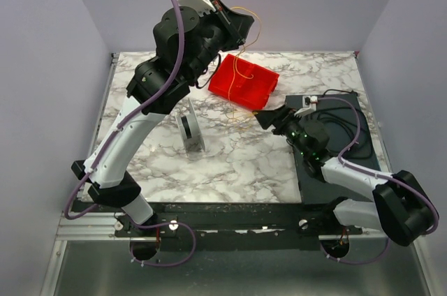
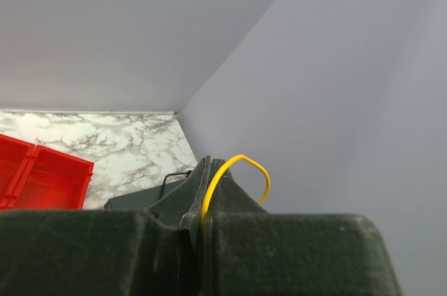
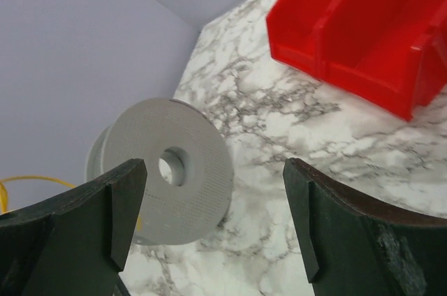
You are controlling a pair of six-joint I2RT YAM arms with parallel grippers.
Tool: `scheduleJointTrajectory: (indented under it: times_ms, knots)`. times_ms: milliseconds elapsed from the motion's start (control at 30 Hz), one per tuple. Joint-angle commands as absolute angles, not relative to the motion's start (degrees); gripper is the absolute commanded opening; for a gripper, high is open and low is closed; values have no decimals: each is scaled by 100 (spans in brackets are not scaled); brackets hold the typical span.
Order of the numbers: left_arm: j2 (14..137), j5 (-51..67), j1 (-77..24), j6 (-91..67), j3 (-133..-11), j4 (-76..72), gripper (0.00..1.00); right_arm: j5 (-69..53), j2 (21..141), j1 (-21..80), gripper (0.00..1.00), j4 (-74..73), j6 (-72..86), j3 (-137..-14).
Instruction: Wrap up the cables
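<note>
My left gripper (image 1: 239, 26) is raised high above the table's far side, shut on a thin yellow cable (image 1: 237, 72) that hangs down over the red bin (image 1: 246, 82). In the left wrist view the cable (image 2: 234, 163) loops out from between the closed jaws of the left gripper (image 2: 207, 170). My right gripper (image 1: 267, 117) sits low over the table near the bin's front corner, open and empty. In the right wrist view the right gripper (image 3: 215, 170) faces a grey spool (image 3: 140, 135) standing on edge, and a strand of yellow cable (image 3: 28, 179) shows at the far left.
The grey spool (image 1: 190, 128) stands on the marble table (image 1: 230, 163) left of centre. A black mat (image 1: 335, 163) with a black cord (image 1: 342, 93) lies on the right, under the right arm. Grey walls enclose the table on three sides.
</note>
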State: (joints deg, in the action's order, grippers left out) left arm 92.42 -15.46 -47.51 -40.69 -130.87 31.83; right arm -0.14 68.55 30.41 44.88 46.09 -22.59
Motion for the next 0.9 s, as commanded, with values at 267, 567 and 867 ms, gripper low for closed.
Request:
scheduleJointTrajectory:
  times_ms: [267,567,867]
  knots:
    - [9360,-1960,-4999,-4091,-13377,2814,0,-492,7506,3144,88,5625,5185,-2776]
    - [9394,-2538,-5045,-4017,-13462,2718,0,170,6367,3138,90,4473,4903,-2039]
    - [9598,-2678,-5157,-3967,-13727,2629,0,44,6125,3129,91,4370,4763,-1929]
